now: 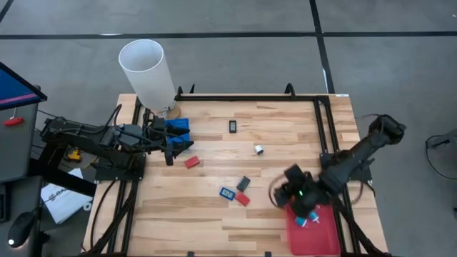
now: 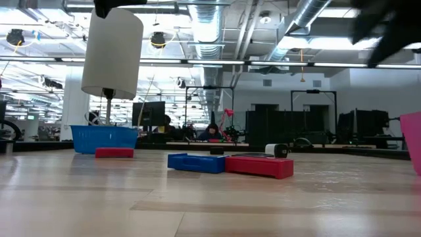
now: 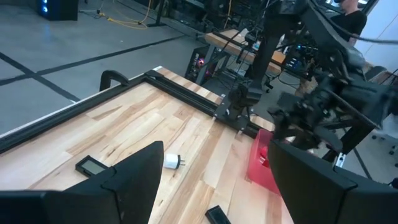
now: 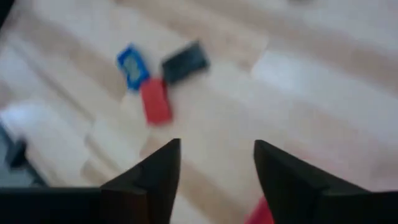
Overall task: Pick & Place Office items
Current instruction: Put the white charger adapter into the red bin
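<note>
Nearest the low camera lies bare wooden table (image 1: 285, 121), and just beyond it a red block (image 2: 259, 166) and a blue block (image 2: 196, 162) sit side by side, almost touching. From largest to smallest, the scene holds the table, a white cylinder (image 1: 146, 71) standing at its far left corner, a flat red tray (image 1: 314, 232) at the near right corner, a blue bin (image 1: 177, 132) by the left arm, and then the small office pieces. The right gripper (image 1: 294, 194) hovers at the tray's edge, its fingers apart and empty in its wrist view, looking toward a cluster of three pieces in mid-table: the blue block, a black block (image 1: 243, 183) and the red block. The left gripper (image 1: 170, 148) waits near the bin, fingers spread with nothing between them, close to another red piece (image 1: 191, 162). Farther back lie a black piece (image 1: 233, 126) and a small white piece (image 1: 258, 149), well apart. These pieces look light, rigid and smooth, so they likely slide or tip if nudged. Being low and flat, each seems best pinched across its short sides, squarely from above, choosing one clear of its neighbours first.
</note>
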